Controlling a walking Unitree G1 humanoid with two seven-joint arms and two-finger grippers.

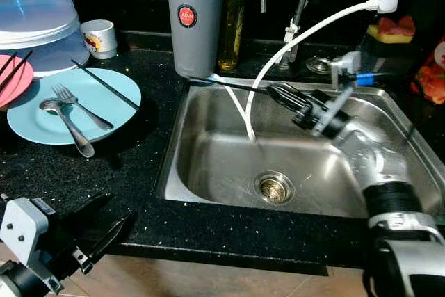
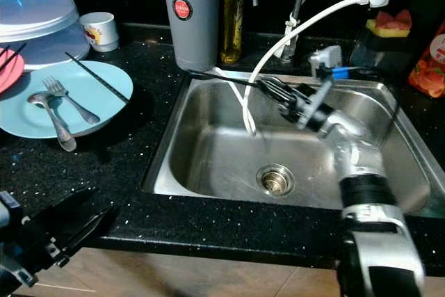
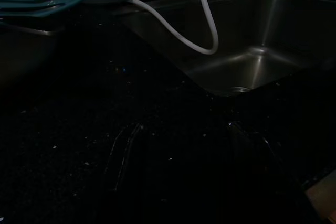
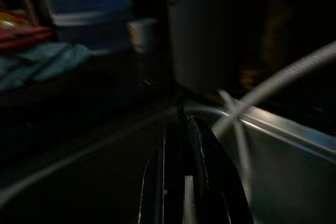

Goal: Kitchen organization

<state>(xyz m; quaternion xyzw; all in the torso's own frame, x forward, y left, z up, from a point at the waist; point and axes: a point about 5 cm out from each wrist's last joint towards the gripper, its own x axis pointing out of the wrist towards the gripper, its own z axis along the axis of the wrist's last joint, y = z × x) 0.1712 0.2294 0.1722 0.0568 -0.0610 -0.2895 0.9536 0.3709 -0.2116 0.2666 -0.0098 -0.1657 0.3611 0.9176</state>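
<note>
Left eye view: right claw (image 1: 278, 92) pinching a level chopstick (image 1: 222, 83) pointing leftward over sink (image 1: 208, 165).

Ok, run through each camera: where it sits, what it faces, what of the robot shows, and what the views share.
Left eye: head, looking down at the sink; right gripper holds a chopstick.
Right eye: same scene; left gripper low over the counter.
Left wrist: dark, faces the counter towards the sink and hose.
Right wrist: along shut jaws towards the grey filter.
Shared: sink, hose.
</note>
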